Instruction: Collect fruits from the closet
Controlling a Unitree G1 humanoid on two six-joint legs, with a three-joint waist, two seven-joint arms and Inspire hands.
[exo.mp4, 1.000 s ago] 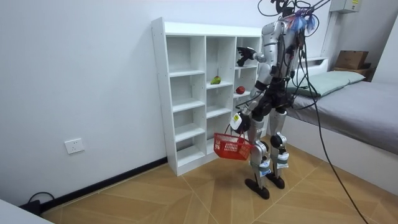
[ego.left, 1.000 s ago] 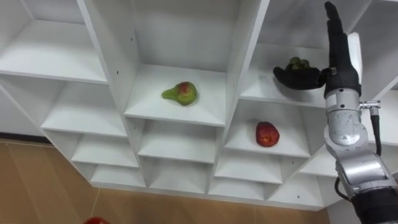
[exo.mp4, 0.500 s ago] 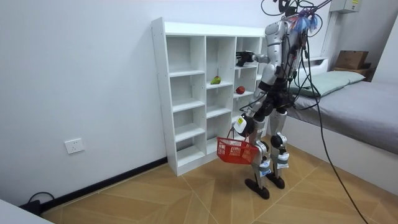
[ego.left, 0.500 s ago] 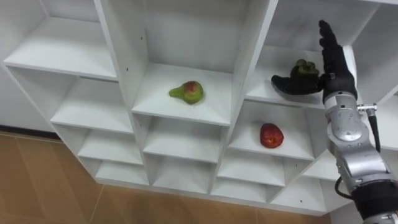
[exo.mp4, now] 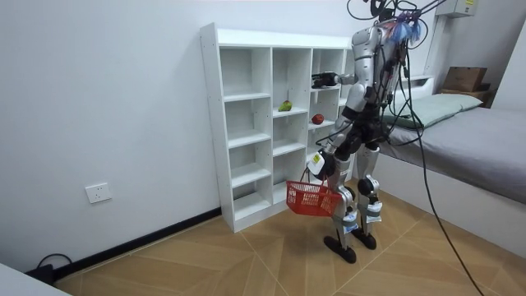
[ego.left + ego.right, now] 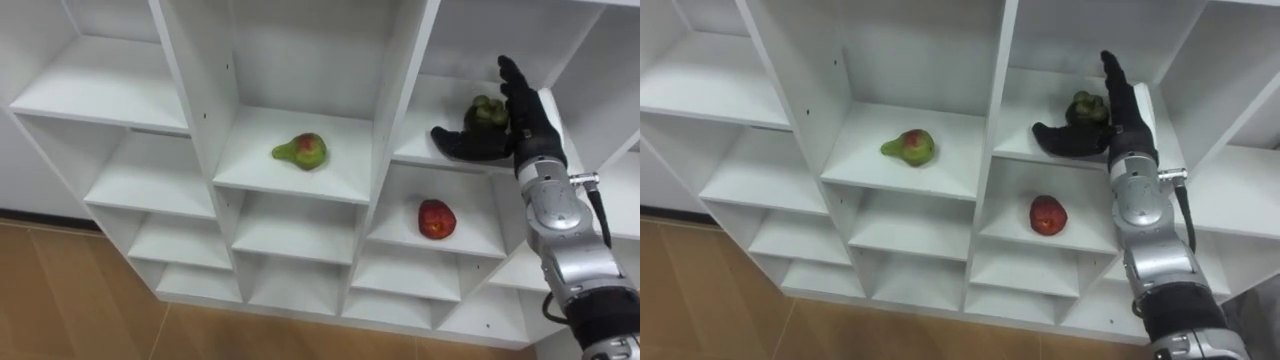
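While the robot stands on the wooden floor in front of the white closet [image 6: 190, 100], its head camera looks down across three columns of open compartments. At the middle column, a green pear [image 6: 301, 151] with a red blush lies on its side on one shelf, near the middle of the board. One column to the right and one shelf lower, a red apple [image 6: 435, 218] sits on its own, well apart from the pear. On the shelf above the apple rests a dark green, lumpy fruit [image 6: 486, 112]. The right hand [image 6: 525, 125] reaches into that compartment with the fruit inside its wide spread. Its thumb [image 6: 458, 146] stretches out to the left along the shelf below the fruit, and its fingers [image 6: 515, 90] point level into the compartment at the fruit's right side. They are not curled round the fruit; whether they touch it I cannot tell.

From the room view, a wall socket [image 5: 97, 193] sits low on the wall at the left, then comes the closet. The robot stands at the closet's right-hand column with its right arm raised to the upper shelf. Its left hand [image 5: 317, 164] hangs low at its side, gripping the handle of a red basket [image 5: 310, 198] that dangles at knee height. A bed [image 5: 477, 140] lies farther right.
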